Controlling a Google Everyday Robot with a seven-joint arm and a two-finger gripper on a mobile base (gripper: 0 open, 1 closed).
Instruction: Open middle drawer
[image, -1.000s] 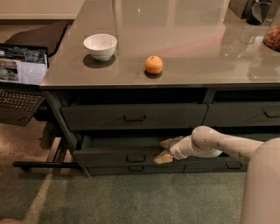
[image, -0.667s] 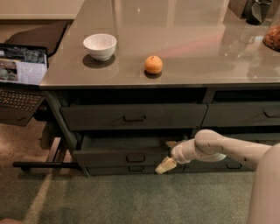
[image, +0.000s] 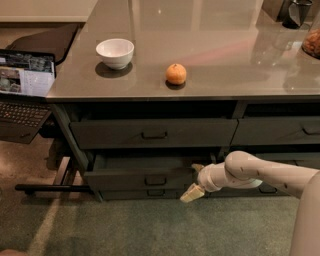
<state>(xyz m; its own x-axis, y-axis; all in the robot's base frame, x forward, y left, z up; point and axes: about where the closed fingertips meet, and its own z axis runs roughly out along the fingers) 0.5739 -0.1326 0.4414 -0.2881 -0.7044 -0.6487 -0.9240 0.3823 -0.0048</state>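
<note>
The middle drawer (image: 125, 179) is a wide dark grey-green front with a small bar handle (image: 155, 180) at its centre. It stands pulled out a little from the cabinet, and a strip of its dark interior (image: 145, 162) shows above the front. My gripper (image: 195, 181) is at the right end of that drawer front, to the right of the handle. It is open and holds nothing. One cream fingertip (image: 191, 193) hangs low in front of the bottom drawer, and the other (image: 198, 167) is near the drawer's top edge.
The taller top drawer (image: 154, 134) is above and the thin bottom drawer (image: 156, 192) below. More drawers (image: 280, 131) are to the right. A white bowl (image: 115, 52) and an orange (image: 176, 74) sit on the counter. An open laptop (image: 25, 87) is at the left.
My gripper has drawn back from the drawer front and slightly right. The middle drawer stays pulled out about as far as before.
</note>
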